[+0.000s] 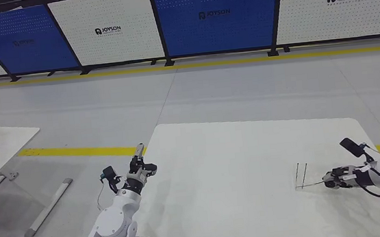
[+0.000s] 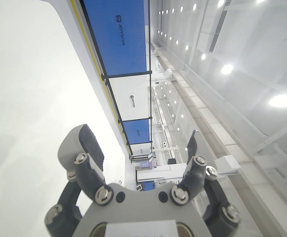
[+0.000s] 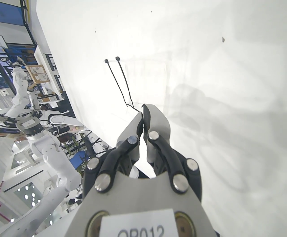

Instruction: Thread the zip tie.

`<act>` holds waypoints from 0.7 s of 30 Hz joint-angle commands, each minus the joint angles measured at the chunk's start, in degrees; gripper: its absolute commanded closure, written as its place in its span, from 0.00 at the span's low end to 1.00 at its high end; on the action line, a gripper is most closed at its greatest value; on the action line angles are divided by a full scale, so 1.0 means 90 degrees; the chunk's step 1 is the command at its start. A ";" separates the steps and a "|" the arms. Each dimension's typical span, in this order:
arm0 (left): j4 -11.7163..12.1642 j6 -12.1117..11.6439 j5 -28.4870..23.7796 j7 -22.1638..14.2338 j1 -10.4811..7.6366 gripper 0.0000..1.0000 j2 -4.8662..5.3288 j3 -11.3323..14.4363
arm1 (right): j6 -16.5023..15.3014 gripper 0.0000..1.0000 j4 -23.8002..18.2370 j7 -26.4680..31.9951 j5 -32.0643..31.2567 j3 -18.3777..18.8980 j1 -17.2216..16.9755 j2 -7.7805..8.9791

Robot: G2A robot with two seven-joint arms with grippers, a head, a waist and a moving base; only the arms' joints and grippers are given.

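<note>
Zip ties (image 1: 306,174), two thin black strips with small square heads, lie parallel on the smooth white tabletop (image 1: 237,176), lower right of the top view. The right tool (image 1: 327,182) is pinched tight on one tie's tail. The left tool (image 1: 140,149) gapes wide, empty.

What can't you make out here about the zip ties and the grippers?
Right wrist view: whether the right gripper grips a tail of the zip ties; its shut fingers cover the tail ends.
Top view: the ties' heads, too small to tell from the straps.
Top view: the left gripper, too small to judge its fingers.
</note>
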 commanded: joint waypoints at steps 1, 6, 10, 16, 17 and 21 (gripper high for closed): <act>0.0000 0.0000 0.0000 0.0000 0.0000 0.00 0.0000 0.0000 | -0.0004 1.00 -0.0025 0.0002 0.0002 0.0029 -0.0024 0.0012; 0.0000 0.0000 0.0000 0.0000 0.0000 0.00 0.0000 0.0000 | 0.0007 1.00 -0.0108 0.0002 -0.0055 0.0053 -0.0088 0.0036; 0.0000 0.0000 0.0000 0.0000 0.0000 0.00 0.0000 0.0000 | -0.0078 1.00 -0.0173 0.0002 -0.0044 0.0128 -0.0154 0.0066; 0.0000 0.0000 0.0000 0.0000 0.0000 0.00 0.0000 0.0000 | -0.0263 1.00 -0.0552 -0.0255 0.0170 0.0596 -0.0516 0.0189; 0.0000 0.0000 0.0000 0.0000 0.0000 0.00 0.0000 0.0000 | -0.0299 1.00 -0.0652 -0.0311 0.0219 0.0712 -0.0623 0.0218; 0.0000 0.0000 0.0000 0.0000 0.0000 0.00 0.0000 0.0000 | -0.0551 1.00 -0.1123 -0.0508 0.0537 0.1330 -0.1194 0.0357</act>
